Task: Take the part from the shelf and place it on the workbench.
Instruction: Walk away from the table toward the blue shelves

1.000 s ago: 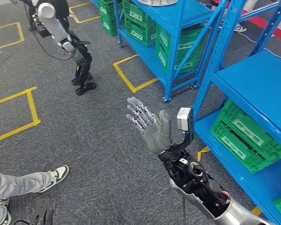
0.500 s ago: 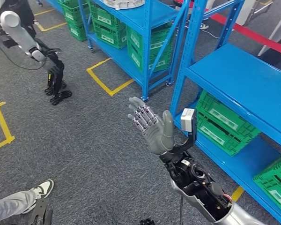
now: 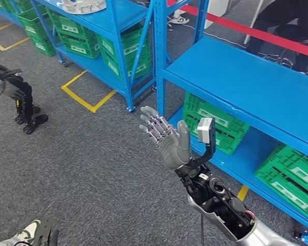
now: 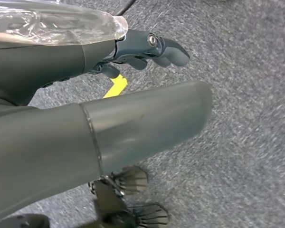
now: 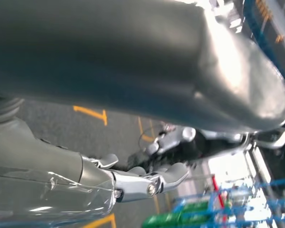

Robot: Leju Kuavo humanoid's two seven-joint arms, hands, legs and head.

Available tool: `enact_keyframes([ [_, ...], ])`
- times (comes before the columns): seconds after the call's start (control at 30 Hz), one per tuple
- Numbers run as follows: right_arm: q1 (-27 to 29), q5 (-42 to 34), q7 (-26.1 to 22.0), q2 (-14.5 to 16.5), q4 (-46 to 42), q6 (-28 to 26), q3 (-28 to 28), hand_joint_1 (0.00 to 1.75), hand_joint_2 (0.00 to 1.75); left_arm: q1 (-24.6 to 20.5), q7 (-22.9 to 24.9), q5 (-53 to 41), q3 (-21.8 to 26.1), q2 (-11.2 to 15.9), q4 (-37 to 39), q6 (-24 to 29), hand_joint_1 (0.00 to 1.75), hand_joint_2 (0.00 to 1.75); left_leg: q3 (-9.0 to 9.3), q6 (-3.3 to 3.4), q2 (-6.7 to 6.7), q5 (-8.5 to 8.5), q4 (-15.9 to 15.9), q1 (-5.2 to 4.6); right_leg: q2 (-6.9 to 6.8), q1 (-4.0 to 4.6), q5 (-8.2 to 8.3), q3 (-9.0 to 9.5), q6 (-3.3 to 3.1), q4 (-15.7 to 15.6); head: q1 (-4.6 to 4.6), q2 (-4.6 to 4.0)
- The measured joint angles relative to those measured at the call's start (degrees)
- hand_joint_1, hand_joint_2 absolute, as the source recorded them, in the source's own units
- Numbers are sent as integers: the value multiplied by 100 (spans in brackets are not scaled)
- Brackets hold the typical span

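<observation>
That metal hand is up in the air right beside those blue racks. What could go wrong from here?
The right hand hangs open and holds nothing, raised close to a blue shelf upright; a swing could knock the frame. The silver part lies on the top of the farther shelf, so reaching may be awkward. Another robot's feet stand nearby on the floor, a possible obstacle when walking.

The blue painted-metal shelf racks look smooth with a slight sheen, and the green ribbed plastic crates beneath them look matt. The dark grey floor looks like rough, speckled carpet marked with smooth yellow tape lines. The right hand has a matt grey plastic palm and thumb with bare metal fingers, on a glossy silver arm shell.
</observation>
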Motion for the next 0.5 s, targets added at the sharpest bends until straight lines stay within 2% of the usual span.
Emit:
enact_keyframes([
  [0.03,4,0,2,0,0,0,1,0,0,14,5,0,0,1,0,0,0,0,-81,14,-11,35,105,-1,84,8,4,-2,-6,0,-3,0],
  [0.07,6,0,3,0,0,0,1,0,0,23,9,0,0,2,0,0,0,0,-38,36,-26,189,-48,-2,169,13,8,0,-8,1,-4,1],
  [0.1,6,0,3,0,0,0,1,0,0,24,9,-1,0,3,0,0,0,0,104,64,-66,415,-397,-2,251,15,11,7,-8,1,-5,1],
  [0.17,1,0,3,0,-2,0,0,0,0,11,9,-2,0,12,0,0,0,0,471,121,-331,802,-1244,6,387,19,18,1,11,8,-6,1],
  [0.2,-1,0,4,0,-3,0,-1,0,0,1,9,-5,0,19,0,0,0,0,586,134,-448,889,-1517,6,454,10,27,-20,37,12,-5,0],
  [0.23,-2,0,7,0,-4,1,-2,0,0,-7,9,-8,0,25,0,0,0,0,641,141,-530,911,-1657,1,520,-6,37,-46,69,16,-4,0],
  [0.27,-3,0,9,0,-5,1,-3,0,0,-11,9,-10,0,27,0,0,0,0,654,147,-530,901,-1693,-8,589,-22,50,-69,110,12,-5,0],
  [0.3,-2,0,11,-1,-6,2,-7,0,0,-18,9,-14,0,21,0,-1,0,0,665,166,-449,914,-1716,-8,659,-39,60,-96,151,6,-4,0],
  [0.33,0,0,11,-1,-7,2,-13,0,0,-25,9,-14,0,16,0,-1,0,0,685,191,-375,927,-1744,-3,623,-33,39,-127,181,36,-3,1],
  [0.37,-7,0,12,-2,-9,2,-24,0,0,-34,10,-16,0,10,0,-2,0,0,705,220,-300,938,-1773,6,500,-18,-35,-187,207,146,14,1],
  [0.4,-17,0,13,-2,-10,2,-33,0,0,-43,10,-18,0,4,0,-4,0,0,722,247,-214,949,-1801,14,321,-2,-177,-307,228,394,39,1],
  [0.43,-24,0,13,-2,-10,1,-40,0,0,-46,13,-19,0,3,0,-6,0,0,732,261,-137,946,-1805,3,106,1,-364,-465,241,753,62,0],
  [0.47,-31,0,14,-2,-10,-1,-44,0,0,-41,17,-20,0,1,0,-8,0,0,734,273,-61,938,-1803,-7,-27,-5,-554,-652,259,1163,84,-1],
  [0.5,-27,0,14,-2,-10,-3,-44,0,0,-32,20,-20,0,0,1,-9,0,0,736,277,26,930,-1800,-14,-94,-18,-683,-814,276,1512,89,-1],
])
